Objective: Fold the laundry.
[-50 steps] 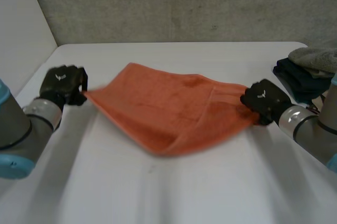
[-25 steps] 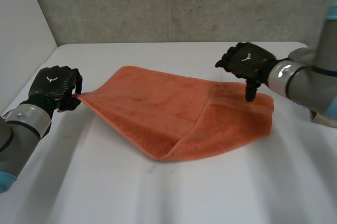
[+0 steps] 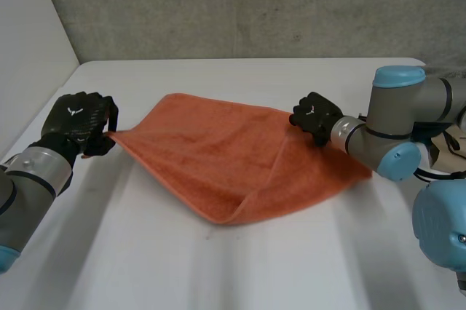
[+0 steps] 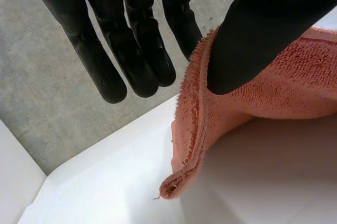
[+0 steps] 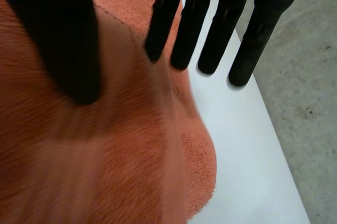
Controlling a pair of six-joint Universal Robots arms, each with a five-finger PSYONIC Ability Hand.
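worktop [image 3: 218, 273]: white, with one orange towel lying between the two hands.
towel [image 3: 211, 150]: it reaches from the left hand's fingers across to beneath the right hand's. It is a crooked, slanting shape rather than a neat rectangle, so I judge the task to be in its early part.
flap [image 3: 320, 172]: one part of the towel is already doubled over on the right hand's side, and its edge runs from near that hand's fingertips back toward the robot. That is one rough fold made. Squaring it up and at least one more fold look to be left.
left hand [image 3: 76, 122]: at the towel's outer corner. The thumb [image 4: 253, 34] sits on the cloth, and the hem climbs between it and the nearest of the straight fingers [image 4: 137, 50]. I take this as a pinch on the towel, because the cloth here hangs clear of the worktop.
right hand [image 3: 314, 115]: over the towel's far edge, where the flap begins. Its fingers [image 5: 210, 34] are straight and spread and clasp nothing. Most fingertips reach past the hem over bare worktop, and the thumb is above the cloth. Whether they press the towel or hover above it I cannot tell.
corner [image 4: 176, 182]: its tip dangles just below the left thumb — lifted but not yet carried across. Holding it there while the right hand moves to take a new grip on the towel is the step in hand.
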